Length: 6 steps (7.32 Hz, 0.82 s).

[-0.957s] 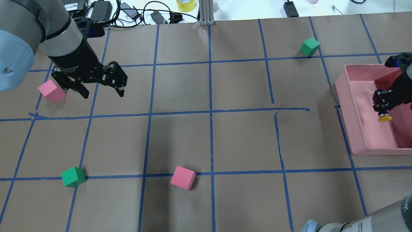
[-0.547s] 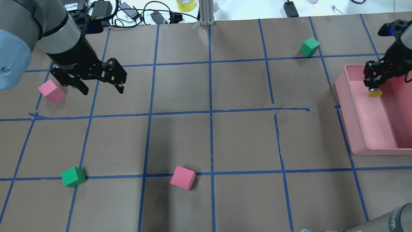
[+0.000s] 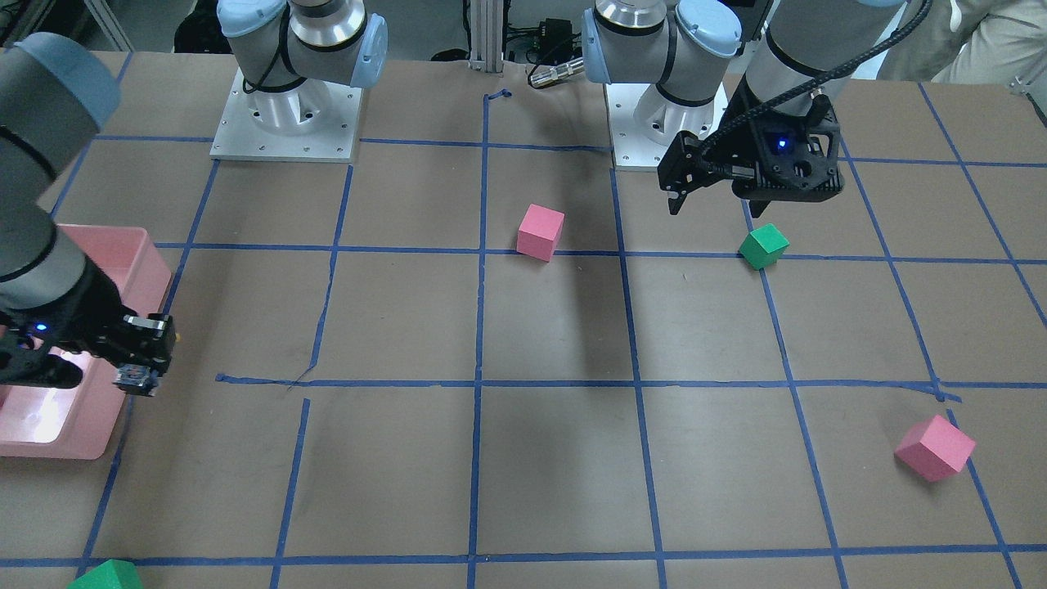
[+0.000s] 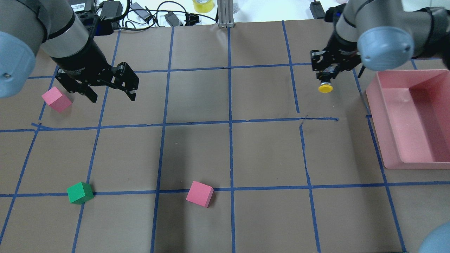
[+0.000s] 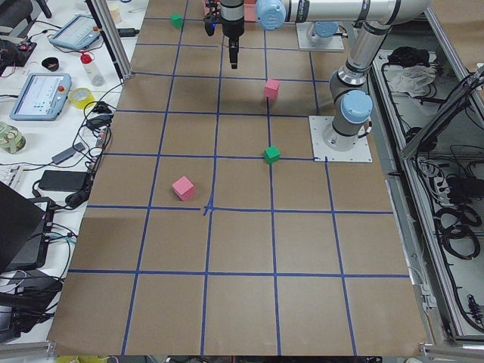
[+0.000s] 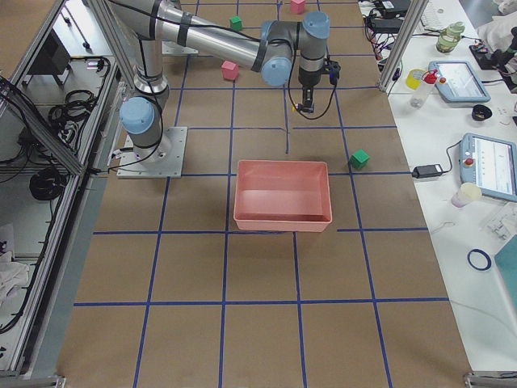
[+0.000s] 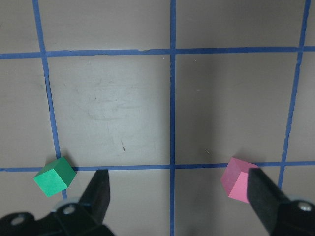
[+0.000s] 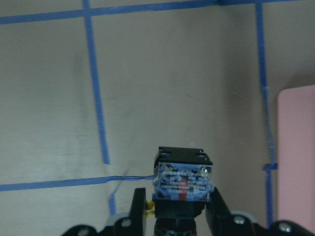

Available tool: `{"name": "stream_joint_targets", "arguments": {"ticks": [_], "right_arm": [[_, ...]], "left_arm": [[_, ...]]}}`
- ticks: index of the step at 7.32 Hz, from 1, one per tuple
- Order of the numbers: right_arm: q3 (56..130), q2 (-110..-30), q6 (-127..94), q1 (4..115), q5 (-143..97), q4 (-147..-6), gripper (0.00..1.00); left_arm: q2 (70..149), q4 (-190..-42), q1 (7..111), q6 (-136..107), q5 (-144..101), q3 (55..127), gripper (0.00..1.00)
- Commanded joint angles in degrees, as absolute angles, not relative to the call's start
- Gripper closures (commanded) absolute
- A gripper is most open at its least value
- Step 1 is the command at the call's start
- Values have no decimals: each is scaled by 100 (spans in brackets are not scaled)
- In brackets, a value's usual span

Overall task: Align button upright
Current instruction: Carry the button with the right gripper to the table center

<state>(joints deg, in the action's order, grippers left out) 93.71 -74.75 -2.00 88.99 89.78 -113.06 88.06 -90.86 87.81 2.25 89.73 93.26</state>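
Observation:
The button hangs in my right gripper (image 4: 325, 78), which is shut on its black body. Its yellow cap (image 4: 326, 88) points sideways, toward the table's front, and its grey-blue terminal base (image 8: 183, 179) faces the wrist camera. The gripper holds it above the brown table, left of the pink bin (image 4: 374, 116). In the front-facing view the right gripper (image 3: 141, 368) is at the bin's (image 3: 131, 245) edge. My left gripper (image 4: 112, 99) is open and empty above the table's far left, next to a pink cube (image 4: 56, 99). It also shows in the left wrist view (image 7: 179, 196).
A green cube (image 4: 80, 193) and a pink cube (image 4: 199, 193) lie near the table's front. Another green cube (image 3: 106, 577) lies far right, hidden by my right arm in the overhead view. Cables and tape sit beyond the far edge.
My right gripper has lifted the button out of the pink bin and carried it left and farther away, over the open table. The left gripper has barely moved.

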Motion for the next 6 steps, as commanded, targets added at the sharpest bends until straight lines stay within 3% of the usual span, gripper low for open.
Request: {"name": "stream_joint_targets", "arguments": {"ticks": [1,6], "right_arm": [[9448,-6842,-528,10139,8982,-12266,100],[9553,-6249,-290,10924,8402,-12814,100]], "left_arm": [[8807,-9079,8780,229,8939,9325,0],[8780,-8921,8780,237,8983,9299,0]]}}
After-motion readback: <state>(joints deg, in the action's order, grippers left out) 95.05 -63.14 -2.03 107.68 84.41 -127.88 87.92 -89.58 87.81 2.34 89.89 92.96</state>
